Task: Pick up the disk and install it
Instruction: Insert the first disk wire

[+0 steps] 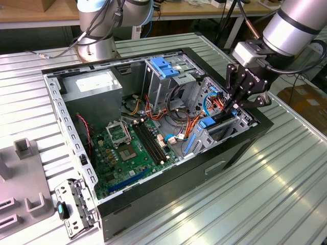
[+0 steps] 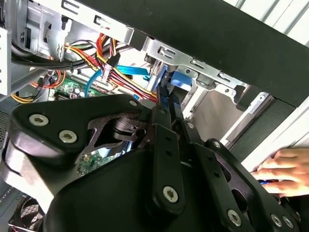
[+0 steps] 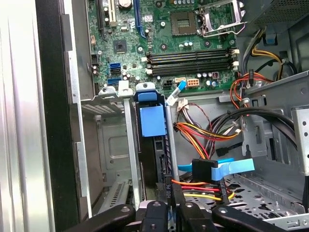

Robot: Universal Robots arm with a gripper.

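Note:
The disk (image 3: pixel 162 166) stands on edge in a narrow bay slot at the front of the open computer case (image 1: pixel 240 148). It shows as a thin dark slab with a blue carrier tab (image 3: pixel 153 121) at its far end. In the first wrist view my gripper (image 3: pixel 166 209) sits at the disk's near end, its black fingers closed together. The second wrist view has the fingertips (image 2: pixel 163 96) pressed together on a blue-edged piece by the bay's metal wall. In the exterior view my gripper (image 1: pixel 234 106) hangs over the case's right corner, just above the disk's blue carrier (image 1: pixel 208 123).
The case holds a green motherboard (image 1: pixel 127 148), a grey drive cage with a blue-handled bracket (image 1: pixel 164 66), a power supply (image 1: pixel 94 84) and bundles of coloured cables (image 3: pixel 203 133). A person's hand (image 2: pixel 285 170) is beside the case. A loose metal bracket (image 1: pixel 76 204) lies on the ribbed table.

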